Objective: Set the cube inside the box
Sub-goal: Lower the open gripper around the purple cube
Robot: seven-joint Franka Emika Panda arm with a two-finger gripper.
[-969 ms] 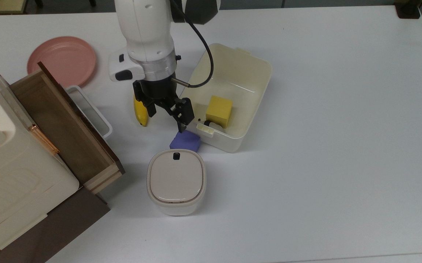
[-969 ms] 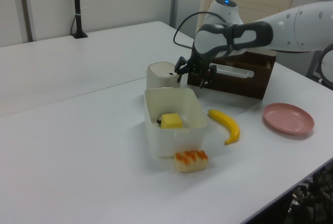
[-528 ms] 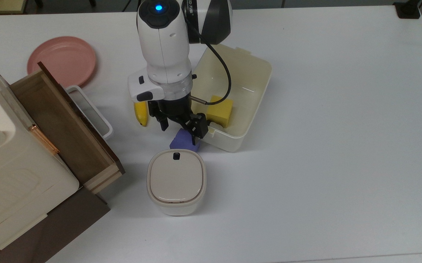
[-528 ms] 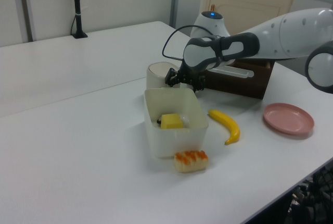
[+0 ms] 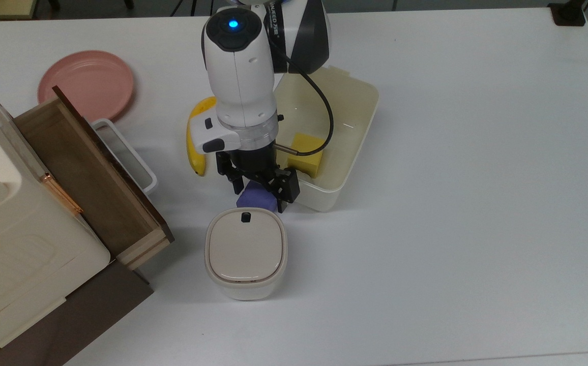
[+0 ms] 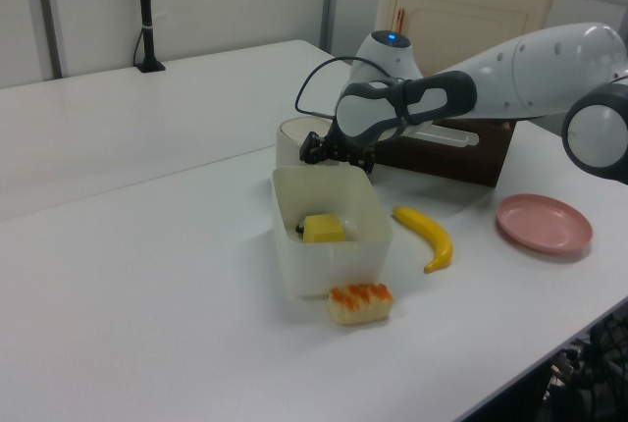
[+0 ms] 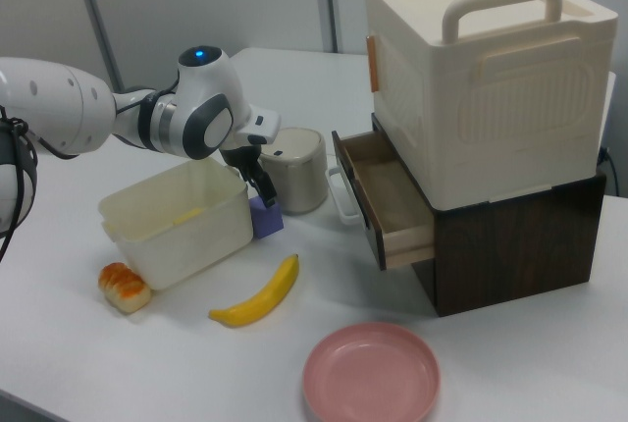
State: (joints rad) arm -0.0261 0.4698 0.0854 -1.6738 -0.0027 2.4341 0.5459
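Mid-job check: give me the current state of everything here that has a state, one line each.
gripper: jaws open, straddling the cube
cube: on the table, outside the box
box: open, yellow cube inside
white bin: lid closed
wooden drawer: pulled open
pink plate: upright, nothing on it

Purple-blue cube [image 5: 257,197] on the table beside the cream box [image 5: 355,127]
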